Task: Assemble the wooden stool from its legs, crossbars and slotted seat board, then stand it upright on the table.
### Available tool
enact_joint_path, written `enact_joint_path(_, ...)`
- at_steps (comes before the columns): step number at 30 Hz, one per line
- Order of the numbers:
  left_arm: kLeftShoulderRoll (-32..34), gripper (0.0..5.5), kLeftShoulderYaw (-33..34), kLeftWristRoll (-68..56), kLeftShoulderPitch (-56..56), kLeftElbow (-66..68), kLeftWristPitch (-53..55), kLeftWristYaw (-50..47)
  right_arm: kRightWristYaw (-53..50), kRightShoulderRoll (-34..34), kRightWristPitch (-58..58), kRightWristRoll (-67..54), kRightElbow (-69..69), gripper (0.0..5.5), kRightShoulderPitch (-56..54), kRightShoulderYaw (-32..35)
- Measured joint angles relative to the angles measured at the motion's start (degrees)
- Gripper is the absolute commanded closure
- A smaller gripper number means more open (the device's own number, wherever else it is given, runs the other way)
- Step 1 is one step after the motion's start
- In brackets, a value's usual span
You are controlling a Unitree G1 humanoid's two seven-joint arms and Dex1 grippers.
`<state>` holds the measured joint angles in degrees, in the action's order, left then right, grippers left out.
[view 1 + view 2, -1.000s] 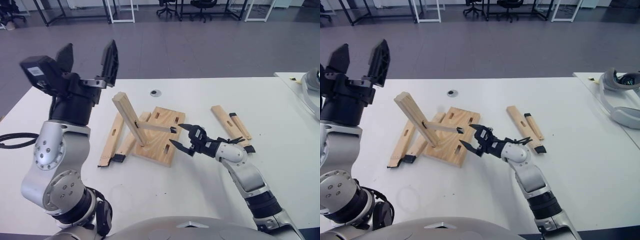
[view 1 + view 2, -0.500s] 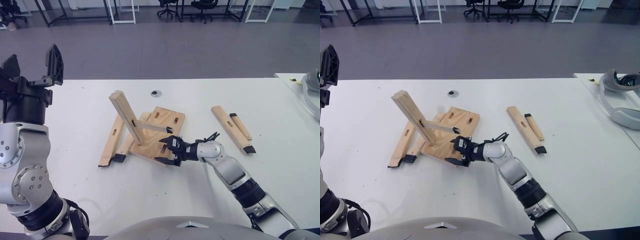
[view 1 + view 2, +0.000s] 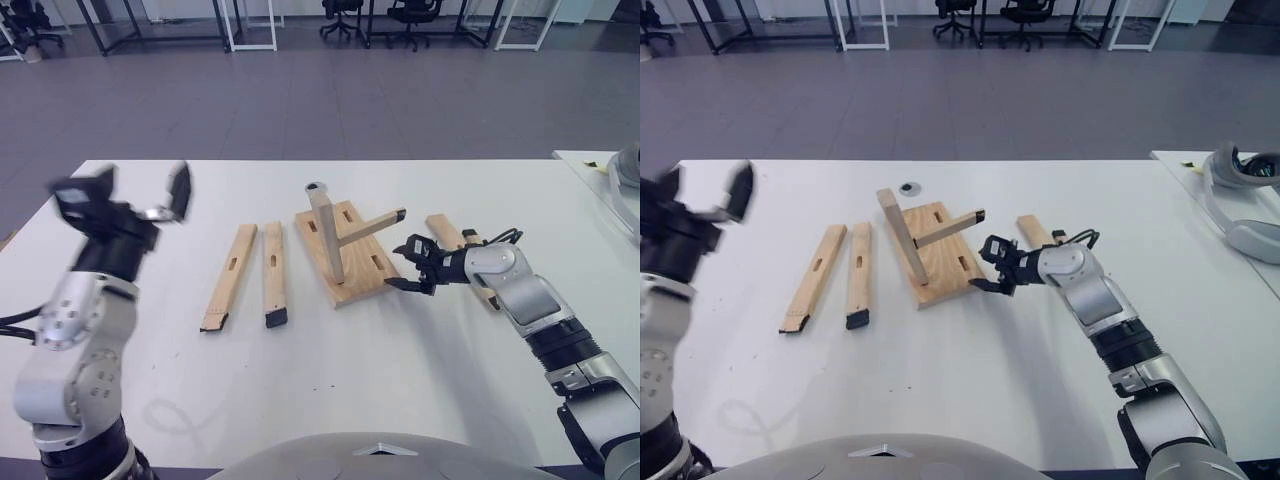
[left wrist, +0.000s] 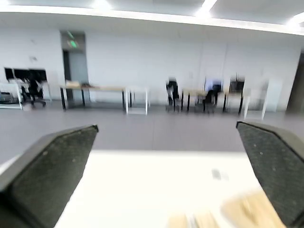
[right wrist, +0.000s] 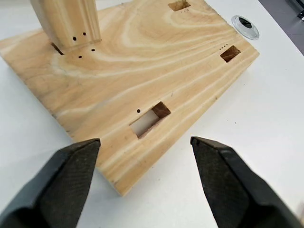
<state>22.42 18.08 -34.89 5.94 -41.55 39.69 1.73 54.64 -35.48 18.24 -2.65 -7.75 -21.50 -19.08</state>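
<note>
Seat board (image 3: 360, 275) lies flat mid-table in the eye views, one leg (image 3: 327, 238) with a crossbar (image 3: 372, 225) standing in it; two loose legs (image 3: 229, 277) lie to its left. Right gripper (image 3: 410, 268) hovers just beside its right edge, fingers apart; left gripper (image 3: 135, 195) is raised, spread wide. Left wrist view: fingers (image 4: 47, 166) wide apart, holding nothing. Right wrist view: fingers (image 5: 71, 175) apart over the board's edge near a slot (image 5: 147, 118).

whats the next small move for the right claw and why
Probably keep the right claw still while the left one goes to the loose legs. The claw is open and empty beside the board, which lies flat with only the standing leg fitted and an open slot near the claw.
</note>
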Motion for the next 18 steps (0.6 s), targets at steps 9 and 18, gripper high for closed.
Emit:
enact_joint_path(9,-1.4,0.11,-10.1,-1.4,0.4,8.2,9.2,2.7,1.0,0.8,-3.1,-2.6,-2.0,1.93,2.0,2.1)
enact_joint_path(18,-8.0,0.11,-12.9,-1.7,-1.6,9.6,13.9,0.0,-1.6,1.9,-5.1,-2.7,-3.2,1.93,3.7,4.2)
